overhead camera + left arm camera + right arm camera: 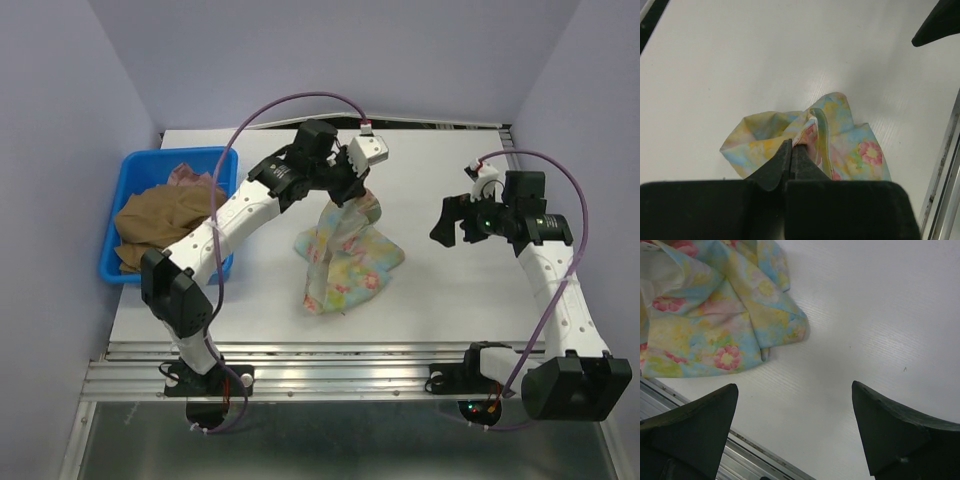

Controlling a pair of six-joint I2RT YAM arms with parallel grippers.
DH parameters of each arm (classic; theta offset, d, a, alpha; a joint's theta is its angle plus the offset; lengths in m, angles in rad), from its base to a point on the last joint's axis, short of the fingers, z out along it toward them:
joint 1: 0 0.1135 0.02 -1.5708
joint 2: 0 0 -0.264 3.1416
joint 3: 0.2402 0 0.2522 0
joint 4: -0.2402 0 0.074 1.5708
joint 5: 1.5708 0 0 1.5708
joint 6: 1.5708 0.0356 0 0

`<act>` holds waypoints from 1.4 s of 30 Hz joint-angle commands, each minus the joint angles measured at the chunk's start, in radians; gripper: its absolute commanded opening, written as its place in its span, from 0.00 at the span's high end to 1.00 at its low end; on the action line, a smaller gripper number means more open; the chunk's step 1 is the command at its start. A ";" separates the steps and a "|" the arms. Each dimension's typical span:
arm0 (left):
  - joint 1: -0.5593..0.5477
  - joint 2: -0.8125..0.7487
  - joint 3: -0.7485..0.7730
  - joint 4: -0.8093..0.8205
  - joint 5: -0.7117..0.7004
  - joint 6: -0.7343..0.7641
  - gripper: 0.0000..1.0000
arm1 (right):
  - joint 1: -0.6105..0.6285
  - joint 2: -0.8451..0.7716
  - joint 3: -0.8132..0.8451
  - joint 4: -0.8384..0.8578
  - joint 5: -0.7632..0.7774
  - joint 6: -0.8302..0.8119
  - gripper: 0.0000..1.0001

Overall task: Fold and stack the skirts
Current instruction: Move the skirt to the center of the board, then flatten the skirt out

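The pastel yellow-blue skirt with pink flowers (345, 255) lies crumpled in the middle of the table, its upper edge pulled up. My left gripper (345, 195) is shut on that raised edge; the left wrist view shows the fingertips (791, 150) pinched on the cloth (840, 135). My right gripper (455, 222) is open and empty, to the right of the skirt above bare table; the skirt shows at the upper left of its view (715, 315). The brown pleated skirt (165, 215) and the dusty pink skirt (190, 177) lie in the bin.
A blue plastic bin (130, 165) stands at the left edge of the white table (450, 290). A metal rail (350, 350) runs along the near edge. Purple walls close in the left, back and right sides.
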 commanded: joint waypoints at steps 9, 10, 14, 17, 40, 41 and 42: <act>0.058 0.187 0.181 0.027 -0.104 -0.125 1.00 | -0.008 -0.026 -0.186 0.242 -0.287 0.140 0.05; 0.075 0.190 0.175 0.022 -0.104 -0.137 1.00 | 0.016 -0.043 -0.210 0.295 -0.276 0.159 0.05; 0.158 0.209 0.114 -0.007 -0.082 -0.180 1.00 | 0.061 -0.025 -0.242 0.419 -0.235 0.153 0.09; 0.218 0.206 0.007 0.004 -0.073 -0.195 1.00 | 0.146 0.024 -0.236 0.470 -0.178 0.125 0.13; 0.299 0.293 -0.099 0.016 -0.025 -0.221 0.92 | 0.800 0.417 -0.060 0.668 0.339 -0.205 0.20; 0.301 0.295 -0.098 0.016 -0.022 -0.218 0.91 | 0.811 0.428 -0.058 0.677 0.363 -0.234 0.20; 0.301 0.293 -0.098 0.013 -0.018 -0.217 0.89 | 0.831 0.436 -0.058 0.706 0.376 -0.248 0.20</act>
